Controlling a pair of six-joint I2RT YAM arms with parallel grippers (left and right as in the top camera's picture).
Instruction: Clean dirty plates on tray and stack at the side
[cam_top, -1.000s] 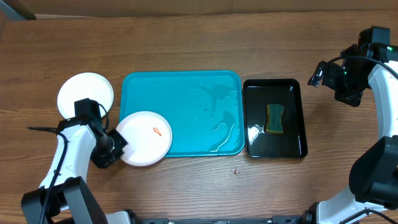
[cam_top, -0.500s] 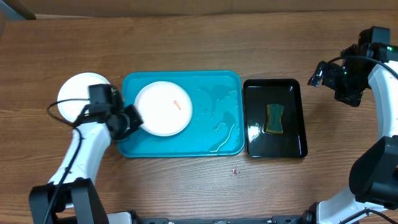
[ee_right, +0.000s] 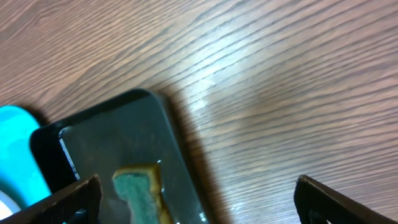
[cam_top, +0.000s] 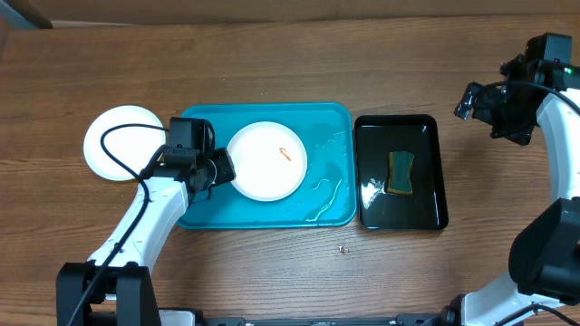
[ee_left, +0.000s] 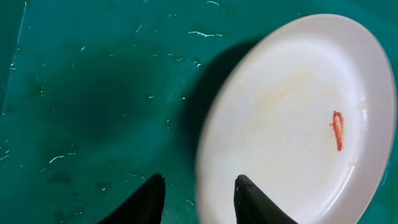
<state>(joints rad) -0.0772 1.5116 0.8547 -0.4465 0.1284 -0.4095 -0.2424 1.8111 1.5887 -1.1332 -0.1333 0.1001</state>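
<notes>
A white plate [cam_top: 265,161] with an orange smear [ee_left: 337,130] lies inside the turquoise tray [cam_top: 326,122], at about its middle. My left gripper [cam_top: 220,169] is at the plate's left rim with its jaws parted. In the left wrist view one finger [ee_left: 249,196] is over the plate [ee_left: 292,112] and the other over the wet tray floor [ee_left: 93,93], with the rim loose between them. Another white plate [cam_top: 124,143] rests on the table left of the tray. My right gripper [cam_top: 480,100] hangs wide open at the far right, holding nothing.
A black tray [cam_top: 401,172] right of the turquoise one holds a green and yellow sponge [cam_top: 401,172]; the right wrist view shows that sponge [ee_right: 140,186] below the open jaws. Water streaks lie on the turquoise tray's right half. Small crumbs [cam_top: 343,248] lie on the wood in front.
My left arm carried the smeared plate from the tray's front left corner rightward onto the tray, and its jaws have parted from the rim. The right arm barely shifted.
</notes>
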